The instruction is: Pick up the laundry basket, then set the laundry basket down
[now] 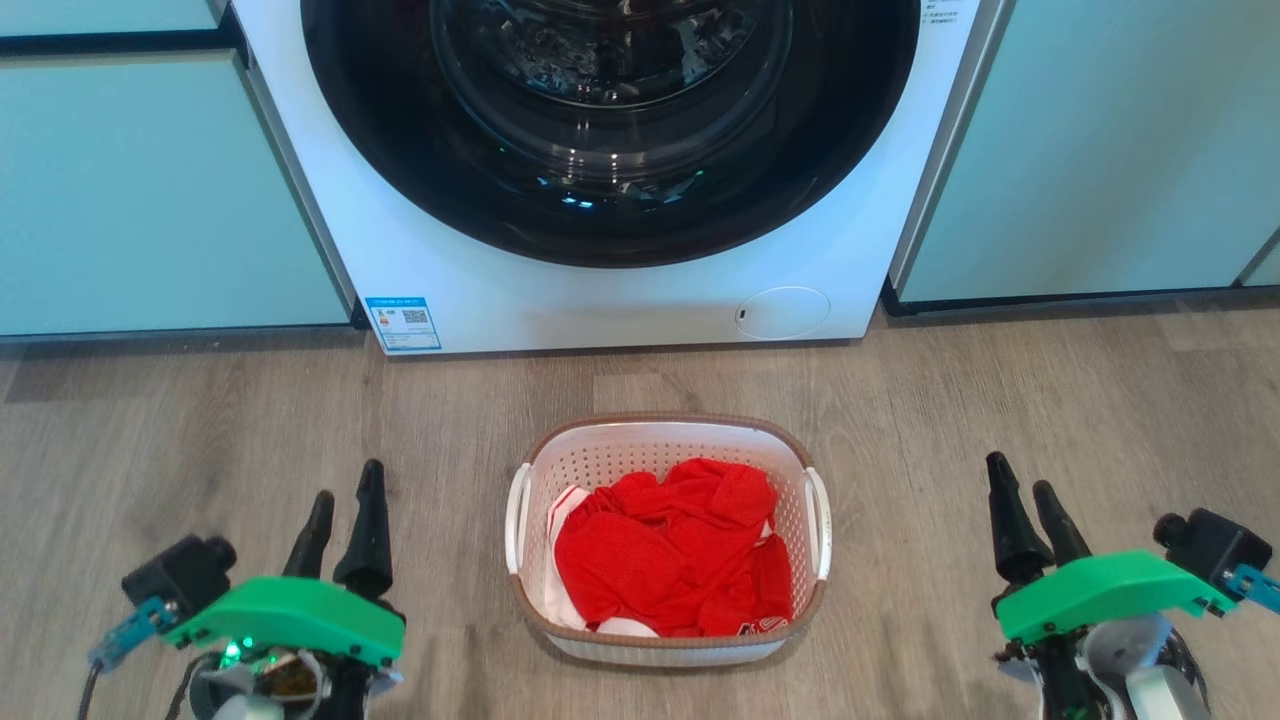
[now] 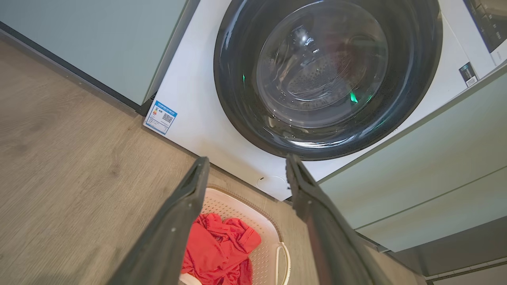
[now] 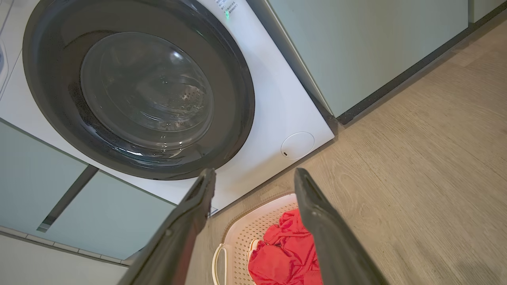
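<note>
The laundry basket (image 1: 660, 452) stands on the wooden floor (image 1: 200, 430), directly in front of the white washing machine (image 1: 600, 300) and a little apart from its lower edge. It sits upright, its brown rim level, with a white handle (image 1: 517, 515) on each short side. A crumpled red cloth (image 1: 670, 550) fills most of its inside, with a bit of white fabric showing under it at the near end.

The left hand (image 1: 347, 482) hovers over the floor to the left of the basket, well apart from the near handle, fingers spread and grasping nothing. The right hand (image 1: 1019, 473) hovers likewise to the right of the basket, released and empty, also well apart from it.

In the left wrist view the left hand (image 2: 247, 160) has its two dark fingers parted, with the basket (image 2: 237, 208) and the red cloth (image 2: 214, 245) low between them. The right wrist view shows the right hand (image 3: 255, 172) parted too, the basket (image 3: 253, 225) below.

The machine's round dark glass door (image 1: 610, 120) is closed. A blue label (image 1: 403, 322) sits at its lower left corner. Pale green cabinets (image 1: 150, 200) flank the machine.
</note>
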Available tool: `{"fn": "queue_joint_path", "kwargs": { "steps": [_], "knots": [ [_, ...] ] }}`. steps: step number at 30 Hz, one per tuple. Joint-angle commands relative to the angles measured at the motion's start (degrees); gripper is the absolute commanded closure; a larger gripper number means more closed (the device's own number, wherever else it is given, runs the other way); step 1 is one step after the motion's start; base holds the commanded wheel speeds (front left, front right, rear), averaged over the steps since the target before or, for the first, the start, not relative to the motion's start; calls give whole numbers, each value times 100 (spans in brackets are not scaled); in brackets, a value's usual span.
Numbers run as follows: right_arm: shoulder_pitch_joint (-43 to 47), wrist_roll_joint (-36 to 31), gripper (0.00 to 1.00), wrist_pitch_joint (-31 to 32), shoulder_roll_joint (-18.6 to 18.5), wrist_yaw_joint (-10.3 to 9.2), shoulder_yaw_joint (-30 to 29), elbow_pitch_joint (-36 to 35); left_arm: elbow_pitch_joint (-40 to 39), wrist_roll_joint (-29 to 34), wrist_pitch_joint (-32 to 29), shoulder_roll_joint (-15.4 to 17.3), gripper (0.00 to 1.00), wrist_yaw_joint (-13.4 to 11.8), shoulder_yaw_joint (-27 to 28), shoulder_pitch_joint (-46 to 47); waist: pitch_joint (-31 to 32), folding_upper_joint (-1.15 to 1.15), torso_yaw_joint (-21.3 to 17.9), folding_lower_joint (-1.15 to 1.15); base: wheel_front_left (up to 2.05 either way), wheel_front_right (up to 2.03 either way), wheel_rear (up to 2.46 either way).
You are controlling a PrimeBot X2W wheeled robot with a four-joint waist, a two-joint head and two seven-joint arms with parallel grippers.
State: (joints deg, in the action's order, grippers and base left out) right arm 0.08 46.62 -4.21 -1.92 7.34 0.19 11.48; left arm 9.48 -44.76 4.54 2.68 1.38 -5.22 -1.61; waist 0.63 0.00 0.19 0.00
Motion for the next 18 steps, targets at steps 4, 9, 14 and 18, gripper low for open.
{"fn": "queue_joint_path", "kwargs": {
  "steps": [4, 9, 14, 18],
  "knots": [
    [-177, -408, 0, -157, -59, 9, 129, -268, -264, 422, 123, 109, 0, -100, 5, 76, 4, 0, -1, 0, 0, 0, 0],
    [-168, -837, 0, -257, -63, 9, 195, -315, -268, 837, 224, 138, 0, -171, -79, 34, 5, 0, -9, 0, 0, 0, 0],
    [-159, -1200, 0, -341, -66, 10, 244, -355, -276, 1192, 308, 166, 0, -228, -136, 11, 5, 0, -19, 0, 0, 0, 0],
    [-149, -1477, 0, -408, -69, 10, 278, -378, -282, 1470, 375, 180, 0, -267, -182, -15, 7, 0, -23, 0, 0, 0, 0]
  ]
}}
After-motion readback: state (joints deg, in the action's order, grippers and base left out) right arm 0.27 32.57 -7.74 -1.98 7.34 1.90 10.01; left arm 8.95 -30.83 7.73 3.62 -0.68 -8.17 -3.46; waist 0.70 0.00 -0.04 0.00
